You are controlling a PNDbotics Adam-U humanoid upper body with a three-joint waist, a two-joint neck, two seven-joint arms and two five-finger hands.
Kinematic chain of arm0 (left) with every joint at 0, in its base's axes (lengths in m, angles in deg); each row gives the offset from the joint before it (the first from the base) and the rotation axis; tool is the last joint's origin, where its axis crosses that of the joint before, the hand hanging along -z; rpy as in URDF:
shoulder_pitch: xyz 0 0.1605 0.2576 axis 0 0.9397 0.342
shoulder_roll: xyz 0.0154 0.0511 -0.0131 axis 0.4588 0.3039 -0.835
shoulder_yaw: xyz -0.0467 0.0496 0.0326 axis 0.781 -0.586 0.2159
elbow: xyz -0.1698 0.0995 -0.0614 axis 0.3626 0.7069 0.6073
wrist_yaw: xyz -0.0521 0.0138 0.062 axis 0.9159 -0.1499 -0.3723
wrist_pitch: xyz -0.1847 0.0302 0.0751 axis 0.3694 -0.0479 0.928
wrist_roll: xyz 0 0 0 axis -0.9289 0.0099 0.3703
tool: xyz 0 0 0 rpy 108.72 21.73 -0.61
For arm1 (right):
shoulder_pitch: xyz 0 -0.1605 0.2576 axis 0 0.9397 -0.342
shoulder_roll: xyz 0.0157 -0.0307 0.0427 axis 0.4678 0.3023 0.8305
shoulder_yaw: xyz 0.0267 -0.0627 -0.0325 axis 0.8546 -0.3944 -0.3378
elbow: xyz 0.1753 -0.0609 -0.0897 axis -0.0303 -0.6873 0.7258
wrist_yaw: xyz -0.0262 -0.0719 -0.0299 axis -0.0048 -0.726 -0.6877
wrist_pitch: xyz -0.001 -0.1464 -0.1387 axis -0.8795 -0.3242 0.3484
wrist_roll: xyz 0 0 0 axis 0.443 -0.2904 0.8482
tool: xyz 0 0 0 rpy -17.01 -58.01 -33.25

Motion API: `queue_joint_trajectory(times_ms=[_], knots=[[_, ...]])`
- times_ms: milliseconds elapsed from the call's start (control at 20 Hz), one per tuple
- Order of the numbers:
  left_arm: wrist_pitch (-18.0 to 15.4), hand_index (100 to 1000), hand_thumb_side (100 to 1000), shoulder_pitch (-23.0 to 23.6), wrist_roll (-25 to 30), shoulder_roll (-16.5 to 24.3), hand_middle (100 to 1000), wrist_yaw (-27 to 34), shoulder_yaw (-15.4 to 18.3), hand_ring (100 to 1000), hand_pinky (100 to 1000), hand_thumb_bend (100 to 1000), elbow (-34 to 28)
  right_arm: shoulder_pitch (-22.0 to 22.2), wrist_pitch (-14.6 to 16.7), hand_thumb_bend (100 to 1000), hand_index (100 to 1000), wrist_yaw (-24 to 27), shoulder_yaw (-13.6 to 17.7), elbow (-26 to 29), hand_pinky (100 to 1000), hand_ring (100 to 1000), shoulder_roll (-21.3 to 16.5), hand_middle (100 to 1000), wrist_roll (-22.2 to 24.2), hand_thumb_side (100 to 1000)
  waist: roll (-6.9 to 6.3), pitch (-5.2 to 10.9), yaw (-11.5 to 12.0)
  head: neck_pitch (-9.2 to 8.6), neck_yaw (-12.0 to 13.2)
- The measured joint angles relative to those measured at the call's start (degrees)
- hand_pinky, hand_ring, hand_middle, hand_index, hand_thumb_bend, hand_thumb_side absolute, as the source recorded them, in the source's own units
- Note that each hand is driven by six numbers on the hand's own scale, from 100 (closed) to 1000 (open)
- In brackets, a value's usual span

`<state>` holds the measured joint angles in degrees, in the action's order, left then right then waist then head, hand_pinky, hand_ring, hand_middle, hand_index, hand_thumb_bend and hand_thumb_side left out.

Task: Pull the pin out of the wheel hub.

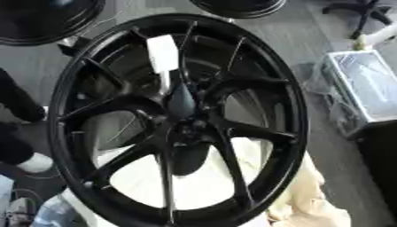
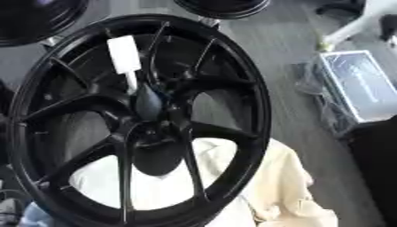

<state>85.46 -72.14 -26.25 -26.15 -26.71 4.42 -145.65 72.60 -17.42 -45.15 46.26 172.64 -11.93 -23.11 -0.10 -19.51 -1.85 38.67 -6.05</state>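
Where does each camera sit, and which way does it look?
Left eye view: in the robot's head, looking down at the black wheel with a white tag near its hub; no hand shows.
Right eye view: beside it in the head, looking down the same way, wheel more to the left; no hand shows.
Both share the wheel, the cream cloth under it and the wrapped box at right.

There is one big black wheel (image 1: 177, 119) in the middle. Parts of two more black wheels show at the top, one in the left corner (image 1: 46, 20) and one near the middle (image 1: 236, 6). That makes three wheels. One white tag (image 1: 164, 54) sits on the big wheel. One pale cloth (image 2: 287, 186) lies under the big wheel. One box wrapped in clear plastic (image 1: 364, 84) lies on the floor at the right.
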Motion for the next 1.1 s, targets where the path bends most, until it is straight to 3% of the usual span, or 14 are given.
queue_joint_trajectory(times_ms=[100, 200, 300, 400, 650, 900, 1000, 1050, 1100], knots=[[0.01, 695, 815, -0.05, 0.01, -0.24, 599, -0.06, 0.0, 628, 632, 107, -0.2, 3.5, 1.97, 100, 683, -5.31, 1.61, 0.0, 981, 811, 5.7, 574, -1.98, 100, -0.31, -0.01, -0.2, 0.0, 0.45], [0.01, 695, 813, -0.13, 0.01, -0.25, 599, -0.14, 0.0, 628, 632, 106, -0.48, 5.35, 3.65, 100, 865, -10.58, 2.69, 0.0, 1000, 915, 10.39, 793, -3.66, 115, -0.53, -0.02, -0.24, -0.01, 0.81], [0.03, 696, 811, -0.15, 0.03, -0.38, 600, -0.31, -0.01, 629, 632, 104, -0.68, 6.42, 4.46, 100, 917, -15.64, 3.37, 0.0, 1000, 990, 14.31, 926, -4.39, 192, -0.82, -0.03, -0.33, -0.03, 1.23], [0.07, 696, 810, -0.23, 0.08, -0.74, 600, -0.53, -0.04, 629, 632, 102, -0.89, 7.13, 3.87, 100, 940, -20.19, 3.8, 0.0, 1000, 1000, 17.57, 1000, -4.42, 274, -1.33, -0.04, -0.51, -0.03, 1.63], [0.3, 696, 812, -0.29, 0.31, -1.0, 600, -0.72, -0.18, 629, 631, 102, -1.17, 7.49, -2.19, 100, 957, -28.26, 4.16, 0.0, 1000, 1000, 22.75, 1000, -3.58, 331, -2.04, -0.08, -0.58, -0.04, 2.39], [0.52, 696, 814, -0.31, 0.52, -1.22, 600, -0.72, -0.21, 630, 631, 102, -1.17, 7.08, -5.55, 100, 958, -30.53, 4.14, 0.0, 1000, 1000, 24.35, 1000, -2.83, 300, -2.42, -0.21, -0.87, -0.04, 2.53], [0.56, 696, 813, -0.32, 0.56, -1.22, 600, -0.72, -0.22, 630, 630, 102, -1.17, 6.61, -5.81, 100, 962, -30.41, 4.11, 0.0, 1000, 1000, 24.36, 1000, -2.82, 233, -2.52, -0.28, -0.89, -0.04, 2.61], [0.6, 696, 813, -0.33, 0.59, -1.22, 600, -0.72, -0.23, 630, 630, 102, -1.17, 6.39, -5.85, 100, 969, -29.96, 3.99, 0.0, 1000, 1000, 24.37, 977, -2.93, 110, -2.56, -0.28, -0.89, -0.04, 2.64], [0.63, 696, 813, -0.38, 0.64, -1.22, 600, -0.72, -0.25, 630, 630, 102, -1.18, 6.07, -5.8, 100, 966, -29.04, 3.91, 0.0, 1000, 1000, 24.37, 958, -3.33, 110, -2.57, -0.28, -0.89, -0.04, 2.66]])
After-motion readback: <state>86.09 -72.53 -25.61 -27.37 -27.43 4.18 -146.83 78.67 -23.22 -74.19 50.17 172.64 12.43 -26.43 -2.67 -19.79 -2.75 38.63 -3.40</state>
